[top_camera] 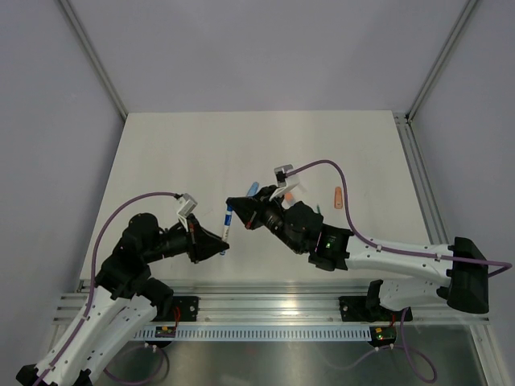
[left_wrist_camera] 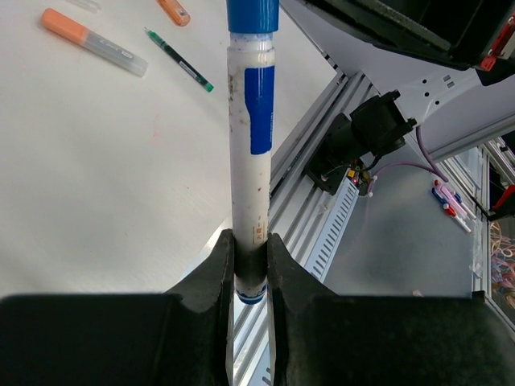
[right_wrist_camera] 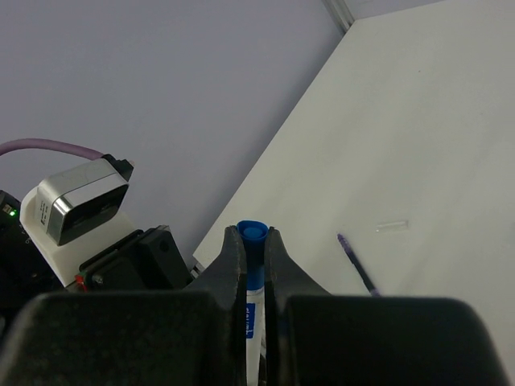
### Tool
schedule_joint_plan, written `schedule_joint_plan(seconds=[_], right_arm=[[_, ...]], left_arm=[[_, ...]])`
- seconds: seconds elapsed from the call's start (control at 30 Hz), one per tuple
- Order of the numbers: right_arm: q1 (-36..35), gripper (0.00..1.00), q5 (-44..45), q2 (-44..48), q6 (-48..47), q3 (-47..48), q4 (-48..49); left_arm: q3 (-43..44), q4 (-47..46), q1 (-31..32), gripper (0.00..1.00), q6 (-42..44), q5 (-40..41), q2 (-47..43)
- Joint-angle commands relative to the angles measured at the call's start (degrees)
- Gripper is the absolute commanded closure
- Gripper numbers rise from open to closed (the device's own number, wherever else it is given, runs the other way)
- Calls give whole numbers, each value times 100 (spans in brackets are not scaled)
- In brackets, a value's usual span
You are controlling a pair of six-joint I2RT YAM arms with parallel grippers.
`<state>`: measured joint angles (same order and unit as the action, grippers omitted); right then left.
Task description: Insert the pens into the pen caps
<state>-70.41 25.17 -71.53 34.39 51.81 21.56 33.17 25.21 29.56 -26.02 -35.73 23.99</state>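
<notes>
Seen from above, a short orange piece (top_camera: 339,197) lies alone on the desk (top_camera: 185,153), right of the arms; whether it is a cap or a pen end I cannot tell. The desk is pale and matte, walled by plain grey panels, with an aluminium rail (top_camera: 265,310) along its near edge. Both arms bend inward and meet mid-desk. The left pincer (top_camera: 220,251) grips the near end of the white pen (top_camera: 227,229), and the right pincer (top_camera: 233,204) is at its far end.

From the left wrist, an orange-ended clear pen (left_wrist_camera: 92,40), a thin green-tipped pen (left_wrist_camera: 179,60) and an orange cap (left_wrist_camera: 173,10) lie on the desk beyond the held pen, all apart from it. The left pincer (left_wrist_camera: 251,241) is pressed onto the white barrel near its blue end. A blue cap (left_wrist_camera: 252,14) sits on the far tip.

From the right wrist, a thin dark pen (right_wrist_camera: 358,265) and a clear cap (right_wrist_camera: 392,227) rest near each other on the desk to the right. The grey wall rises behind, and the left arm's camera (right_wrist_camera: 76,201) is close on the left. The right pincer (right_wrist_camera: 253,241) pinches the blue cap, with the white barrel below it.
</notes>
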Motion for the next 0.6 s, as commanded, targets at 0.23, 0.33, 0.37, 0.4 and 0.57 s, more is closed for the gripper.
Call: schedule_joint_plan(seconds=[0.23,0.33,0.37,0.4,0.57], right_arm=[[-403,100,-275,446,208,-479,-785],[-464,100,-372,455,270,-505,-934],[-491,100,-381,421,296,-514,-1013],[-552,100,-372,412,314,-540,-1040],[-702,100,-302,473,577,-804,-803]], left_arm=[[58,-631,-29,100,-237,-127,115],[102,-719,-29,100,-272,-180,203],[102,-772,-29,100,-350,-198,229],[93,-972,-21,100,-412,-233,264],[-12,-1624,-21,100,-816,-295,422]])
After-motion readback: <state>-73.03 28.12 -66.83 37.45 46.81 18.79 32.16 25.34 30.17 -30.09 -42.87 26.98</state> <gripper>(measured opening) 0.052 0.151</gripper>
